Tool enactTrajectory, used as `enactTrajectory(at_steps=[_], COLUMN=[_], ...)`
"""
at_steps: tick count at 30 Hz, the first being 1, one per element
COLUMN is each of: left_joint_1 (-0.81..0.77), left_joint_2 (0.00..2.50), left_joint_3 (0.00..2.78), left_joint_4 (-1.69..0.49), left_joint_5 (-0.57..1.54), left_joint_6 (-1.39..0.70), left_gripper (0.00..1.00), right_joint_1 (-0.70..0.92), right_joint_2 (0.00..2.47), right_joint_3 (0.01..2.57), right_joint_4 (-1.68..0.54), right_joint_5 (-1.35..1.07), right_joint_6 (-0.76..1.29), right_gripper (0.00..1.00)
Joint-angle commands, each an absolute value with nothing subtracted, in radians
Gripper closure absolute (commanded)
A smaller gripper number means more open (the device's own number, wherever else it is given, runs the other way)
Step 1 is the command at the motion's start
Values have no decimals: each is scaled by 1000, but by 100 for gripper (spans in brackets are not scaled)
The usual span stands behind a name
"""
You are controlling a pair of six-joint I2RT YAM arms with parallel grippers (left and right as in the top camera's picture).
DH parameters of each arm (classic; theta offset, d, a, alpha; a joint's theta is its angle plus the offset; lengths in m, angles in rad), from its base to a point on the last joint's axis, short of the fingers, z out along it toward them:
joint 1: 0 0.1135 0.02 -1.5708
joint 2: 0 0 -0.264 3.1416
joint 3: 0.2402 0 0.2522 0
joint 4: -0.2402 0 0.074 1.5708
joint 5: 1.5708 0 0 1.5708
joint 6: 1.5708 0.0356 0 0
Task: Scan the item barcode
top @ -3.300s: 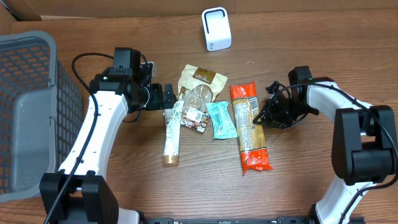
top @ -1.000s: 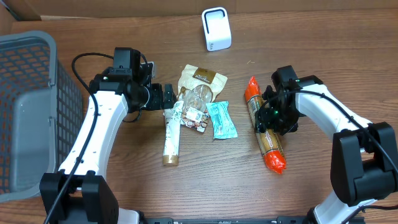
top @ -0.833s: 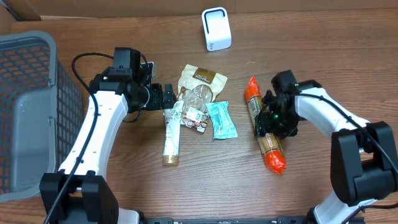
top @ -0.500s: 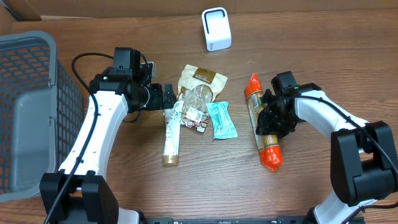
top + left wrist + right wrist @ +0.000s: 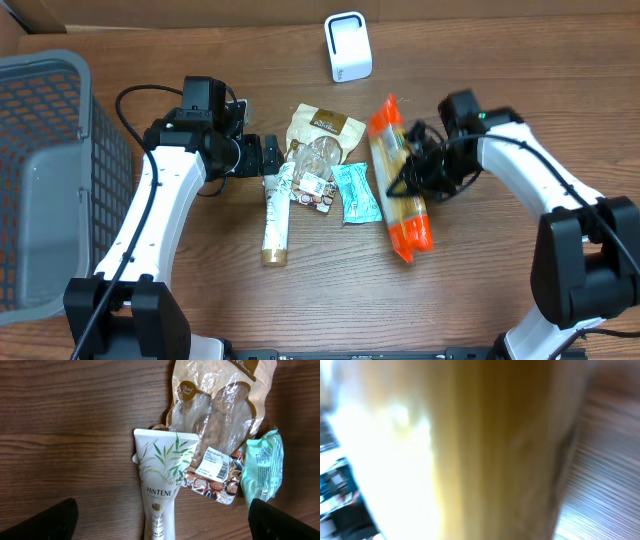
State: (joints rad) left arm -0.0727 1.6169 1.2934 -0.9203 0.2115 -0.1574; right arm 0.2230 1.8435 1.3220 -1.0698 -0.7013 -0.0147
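Nearest: cap end of white Pantene tube, lying lengthwise on wood table. Just right of it, teal pouch, then the pasta packet, orange-ended, tilted, beside the pouch. Right gripper clamped across packet's middle; the right wrist view is filled with blurred packet. Left gripper hangs over the tube's upper end, fingers spread wide, holding nothing. Behind the tube: clear snack bag with brown header. Grey basket at far left. Farthest: white scanner, well apart from packet.
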Motion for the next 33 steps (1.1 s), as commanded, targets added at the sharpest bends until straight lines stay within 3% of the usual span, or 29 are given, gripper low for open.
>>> enactTrajectory(at_steps=[1, 10, 16, 22, 33], left_joint_1=[-79, -79, -79, -79, -79], left_joint_2=[1602, 1602, 1602, 1602, 1602], left_joint_3=[1310, 1310, 1310, 1310, 1310], left_joint_4=[-918, -919, -918, -919, -919], left_joint_5=[206, 206, 206, 206, 206], left_joint_6=[-146, -146, -146, -146, -146], left_gripper=[0, 0, 1, 0, 0], right_joint_1=[226, 227, 252, 295, 451], right_joint_2=[1748, 1649, 1648, 1649, 1732], right_joint_3=[1434, 1531, 1796, 2001, 2017], right_joint_4=[-1101, -1129, -1219, -1162, -1071], right_joint_5=[-955, -1015, -963, -942, -97], right_joint_6=[-108, -73, 9, 113, 148], right_gripper=[95, 96, 97, 97, 97])
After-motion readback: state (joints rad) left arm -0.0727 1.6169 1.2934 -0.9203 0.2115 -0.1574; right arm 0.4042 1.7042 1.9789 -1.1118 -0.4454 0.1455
